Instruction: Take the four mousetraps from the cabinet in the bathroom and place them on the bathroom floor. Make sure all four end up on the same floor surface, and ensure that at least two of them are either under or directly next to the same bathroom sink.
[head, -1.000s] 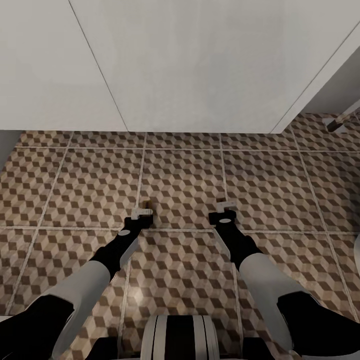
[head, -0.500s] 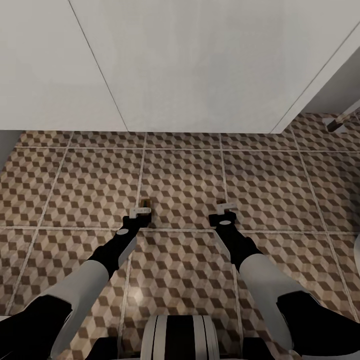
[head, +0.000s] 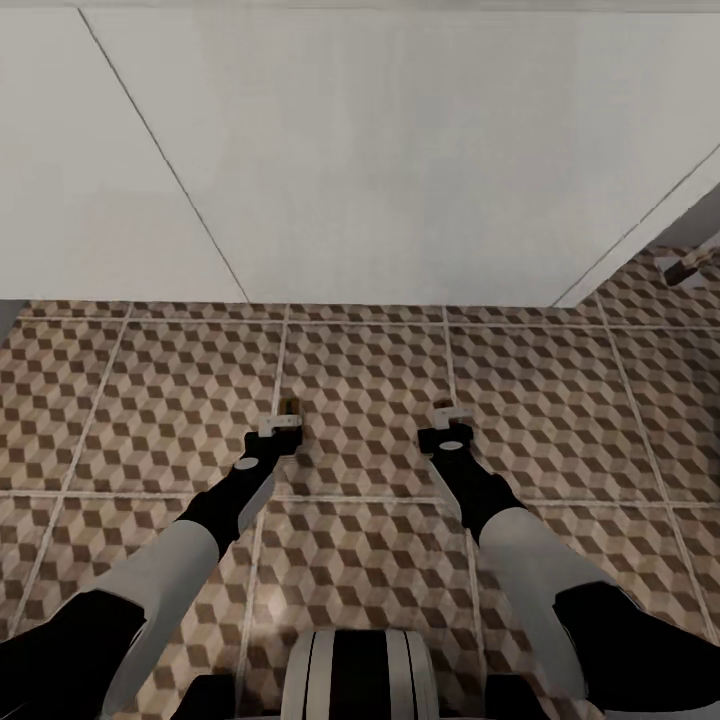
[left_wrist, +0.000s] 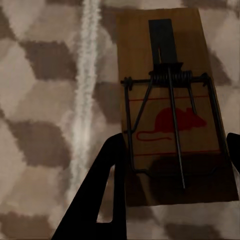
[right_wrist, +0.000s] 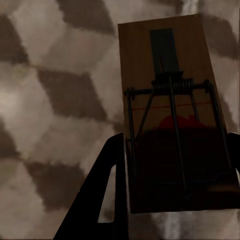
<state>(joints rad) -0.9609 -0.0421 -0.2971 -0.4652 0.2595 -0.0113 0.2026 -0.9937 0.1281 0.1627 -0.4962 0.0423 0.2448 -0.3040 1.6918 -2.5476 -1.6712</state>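
The left jaws (left_wrist: 172, 165) are pinching a mousetrap (left_wrist: 170, 100) by its near end, one dark finger (left_wrist: 102, 190) pressing along one long edge and the tip of the other just showing at the opposite edge. The board is lying face-up to the left wrist camera, its coiled spring and wire bar crossing the middle and a red mouse print sitting below them. Under it, the bathroom floor (left_wrist: 45, 125) is showing its cube pattern and one pale grout line running alongside the trap.

The right jaws (right_wrist: 175, 175) are gripping a second mousetrap (right_wrist: 170, 75) the same way, one finger (right_wrist: 105, 190) against one long edge (the lower half of this board is sitting in shadow, so its red print is only partly readable).

In the head view, the left gripper (head: 283, 425) and the right gripper (head: 448, 422) are reaching forward side by side, well apart, both hanging over the tiled floor (head: 360, 380). A small brown piece of trap (head: 291, 405) is poking past the left gripper's tip. Beyond the arms, a plain white panelled surface (head: 400, 170) is rising from the floor.
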